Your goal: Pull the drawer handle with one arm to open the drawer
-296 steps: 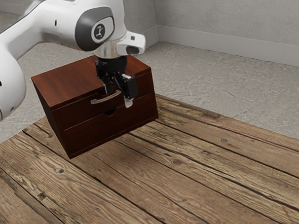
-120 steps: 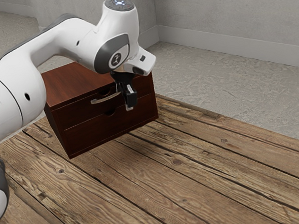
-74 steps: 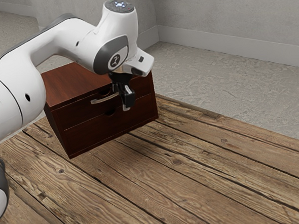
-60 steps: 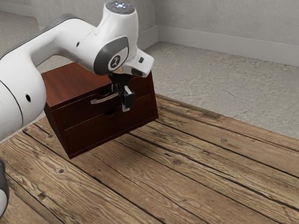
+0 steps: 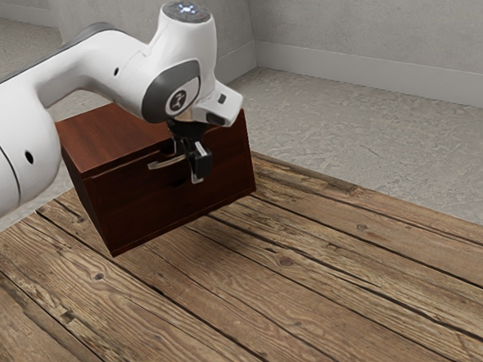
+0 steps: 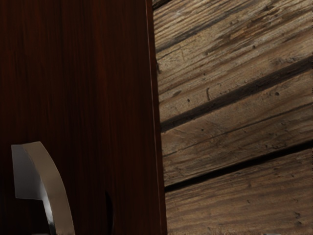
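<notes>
Drawer handle (image 5: 165, 162): gripper (image 5: 192, 157) now at its end, closer than second ago; whether clamped, cannot tell. Drawer (image 5: 130, 184) just starting to come out; pull begun.

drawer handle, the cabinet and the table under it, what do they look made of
Drawer handle: looks like brushed metal, a pale grey curved strip with a soft sheen. Cabinet: dark reddish wood, smooth and probably varnished, with fine straight grain. Table: rough, weathered planks with knots, cracks and dark gaps, seemingly unfinished.
</notes>
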